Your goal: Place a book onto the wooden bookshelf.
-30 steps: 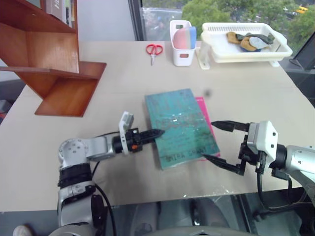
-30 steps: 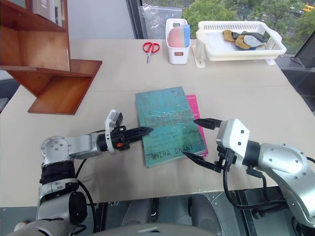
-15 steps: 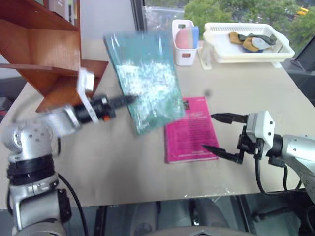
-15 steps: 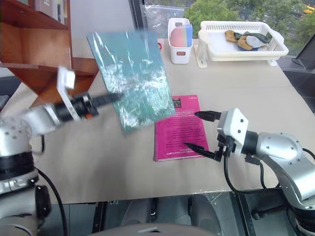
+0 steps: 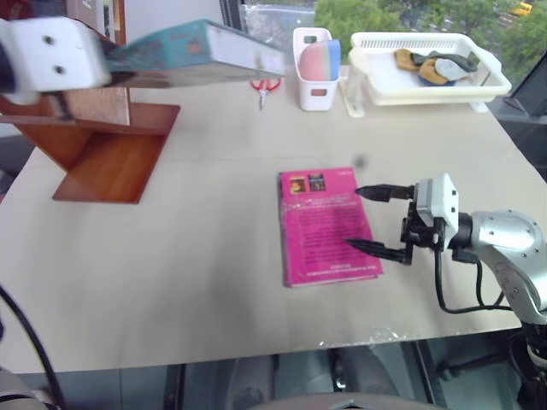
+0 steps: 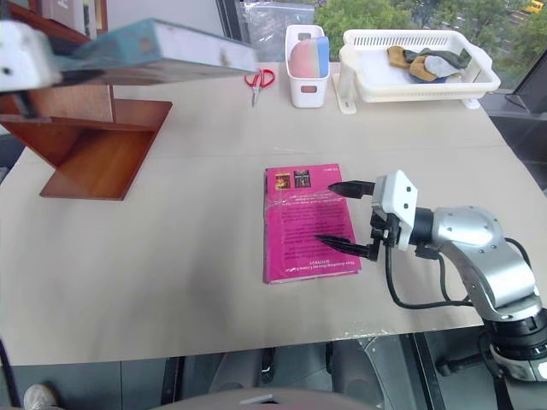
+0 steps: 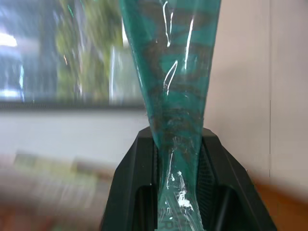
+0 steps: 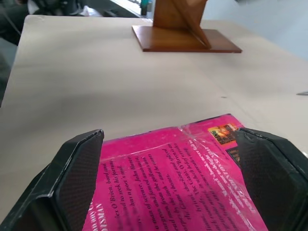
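The book (image 5: 201,51), a thick teal hardcover, hangs level and edge-on high above the table's far left, in front of the wooden bookshelf (image 5: 111,145). My left gripper (image 7: 175,139) is shut on the book's (image 7: 173,72) edge. A thinner magenta-pink book (image 5: 329,226) lies flat on the table in the middle. My right gripper (image 5: 354,218) stands open at that book's right edge, one finger near its top corner and the other over its lower right part, holding nothing. In the right wrist view the pink book (image 8: 183,192) lies between the fingers and the bookshelf (image 8: 185,29) stands far beyond.
At the back of the table lie red scissors (image 5: 263,85), a white cup with sponges (image 5: 314,60) and a white basket (image 5: 423,68) holding several items. Other books (image 5: 107,13) stand on the shelf's upper level.
My left arm has lifted the teal book off the pink one and swung it up and left toward the shelf, turning it level. My right gripper has slid in over the pink book's edge.
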`<state>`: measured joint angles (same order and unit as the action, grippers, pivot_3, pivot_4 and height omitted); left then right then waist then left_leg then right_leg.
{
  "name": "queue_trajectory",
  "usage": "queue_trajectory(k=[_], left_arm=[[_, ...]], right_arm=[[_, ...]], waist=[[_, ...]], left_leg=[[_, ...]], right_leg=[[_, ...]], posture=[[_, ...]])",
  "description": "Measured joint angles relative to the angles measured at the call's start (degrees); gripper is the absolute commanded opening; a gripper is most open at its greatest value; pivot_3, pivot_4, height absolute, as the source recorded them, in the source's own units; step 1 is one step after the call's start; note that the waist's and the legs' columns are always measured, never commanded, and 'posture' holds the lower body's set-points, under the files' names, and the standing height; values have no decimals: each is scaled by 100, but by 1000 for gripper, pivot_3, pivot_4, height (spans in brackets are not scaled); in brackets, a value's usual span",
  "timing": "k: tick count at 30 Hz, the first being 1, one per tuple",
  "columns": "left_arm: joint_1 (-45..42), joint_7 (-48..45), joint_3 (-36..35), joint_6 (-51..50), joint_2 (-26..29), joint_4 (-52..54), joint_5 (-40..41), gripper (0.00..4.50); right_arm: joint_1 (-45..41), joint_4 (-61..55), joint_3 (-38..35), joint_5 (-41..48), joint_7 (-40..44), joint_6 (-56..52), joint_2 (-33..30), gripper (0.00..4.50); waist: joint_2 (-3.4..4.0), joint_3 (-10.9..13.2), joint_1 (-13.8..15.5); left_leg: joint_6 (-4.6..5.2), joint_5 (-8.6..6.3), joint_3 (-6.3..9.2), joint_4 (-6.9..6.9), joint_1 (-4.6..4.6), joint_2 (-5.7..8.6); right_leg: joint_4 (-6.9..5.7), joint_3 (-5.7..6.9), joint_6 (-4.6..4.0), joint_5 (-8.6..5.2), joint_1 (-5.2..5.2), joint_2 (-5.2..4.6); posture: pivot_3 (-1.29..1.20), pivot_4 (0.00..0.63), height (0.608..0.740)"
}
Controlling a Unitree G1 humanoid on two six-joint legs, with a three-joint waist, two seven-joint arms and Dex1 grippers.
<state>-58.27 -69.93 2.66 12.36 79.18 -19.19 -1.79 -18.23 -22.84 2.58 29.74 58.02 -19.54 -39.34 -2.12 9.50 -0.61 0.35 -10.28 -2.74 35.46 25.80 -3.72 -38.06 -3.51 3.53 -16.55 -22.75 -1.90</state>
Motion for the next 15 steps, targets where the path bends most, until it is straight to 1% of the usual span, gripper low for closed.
queue_trajectory(k=[3,5,7,9,11,15], left_arm=[[-222,-342,118,450,197,-540,-297,642],[-332,-407,256,793,293,-1006,-568,642],[-450,-341,381,1204,364,-1782,-946,642],[-597,-75,539,1524,392,-2426,-1330,642],[-1002,382,755,1957,416,-3240,-1844,642],[-1555,1025,1081,2469,362,-4265,-2408,642]], right_arm=[[-145,207,111,-74,107,127,72,4500],[-264,330,157,-125,161,209,178,4500],[-353,399,178,-156,172,238,258,4500],[-367,408,183,-168,168,251,299,4500],[-444,391,194,-142,151,245,412,4500],[-612,345,191,-90,60,216,582,4500]], waist=[[1,1,41],[3,3,34],[3,3,21],[0,4,7],[-6,7,-25],[-8,8,-83]], left_leg=[[0,0,5,16,14,0],[1,0,6,24,15,-2],[1,0,8,30,14,-5],[1,0,8,38,14,-8],[3,-1,2,51,15,-17],[3,-2,-4,73,14,-36]], right_leg=[[-2,10,1,1,-4,-2],[-7,12,2,1,-4,-2],[-18,15,1,1,-5,0],[-29,15,1,0,-7,2],[-38,12,2,1,-8,7],[-85,5,2,0,-27,23]], posture=[[0,150,740],[0,150,740],[0,150,740],[0,150,740],[0,150,740],[0,150,740]])
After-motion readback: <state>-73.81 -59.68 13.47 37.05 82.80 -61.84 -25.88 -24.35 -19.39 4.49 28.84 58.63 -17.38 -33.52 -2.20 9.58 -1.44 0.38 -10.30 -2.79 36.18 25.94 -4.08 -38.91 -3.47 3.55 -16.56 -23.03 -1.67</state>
